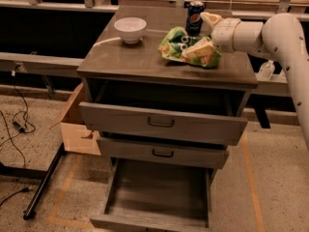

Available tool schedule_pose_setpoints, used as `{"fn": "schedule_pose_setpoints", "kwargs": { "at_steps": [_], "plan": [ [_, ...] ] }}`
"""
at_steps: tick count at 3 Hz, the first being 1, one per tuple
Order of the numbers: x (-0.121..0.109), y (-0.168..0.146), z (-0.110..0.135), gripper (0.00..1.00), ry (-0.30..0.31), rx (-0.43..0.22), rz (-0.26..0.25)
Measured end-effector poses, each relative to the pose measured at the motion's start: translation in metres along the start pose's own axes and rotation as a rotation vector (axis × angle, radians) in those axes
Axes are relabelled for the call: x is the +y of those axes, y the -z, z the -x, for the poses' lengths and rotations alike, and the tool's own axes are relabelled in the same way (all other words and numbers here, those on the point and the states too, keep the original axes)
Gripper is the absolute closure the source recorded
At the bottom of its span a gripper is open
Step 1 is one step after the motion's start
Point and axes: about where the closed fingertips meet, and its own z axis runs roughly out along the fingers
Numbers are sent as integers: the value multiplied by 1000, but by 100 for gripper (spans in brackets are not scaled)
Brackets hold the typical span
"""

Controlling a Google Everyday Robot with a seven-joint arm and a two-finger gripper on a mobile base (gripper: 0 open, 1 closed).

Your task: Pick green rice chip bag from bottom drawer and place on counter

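The green rice chip bag (186, 46) lies crumpled on the counter (130, 57), at its right. My gripper (205, 34) is at the bag's right end, coming in from the right on the white arm. It is open: one fingertip (199, 50) rests on the bag and the other points up beside the soda can. The bottom drawer (159, 190) is pulled fully out below, and its grey floor is bare.
A white bowl (130, 29) stands at the counter's left rear. A blue soda can (195, 16) stands just behind the bag. The two upper drawers (161, 122) are partly open. A cardboard box (76, 124) and a black stand leg (44, 187) are on the left floor.
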Motion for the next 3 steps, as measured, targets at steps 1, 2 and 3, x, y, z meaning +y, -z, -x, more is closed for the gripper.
{"fn": "schedule_pose_setpoints", "kwargs": {
  "at_steps": [1, 2, 3],
  "plan": [
    [-15, 30, -13, 0, -9, 55, -16],
    [-28, 72, -33, 0, -27, 116, -59],
    [-29, 75, -35, 0, -29, 120, -63]
  ]
}}
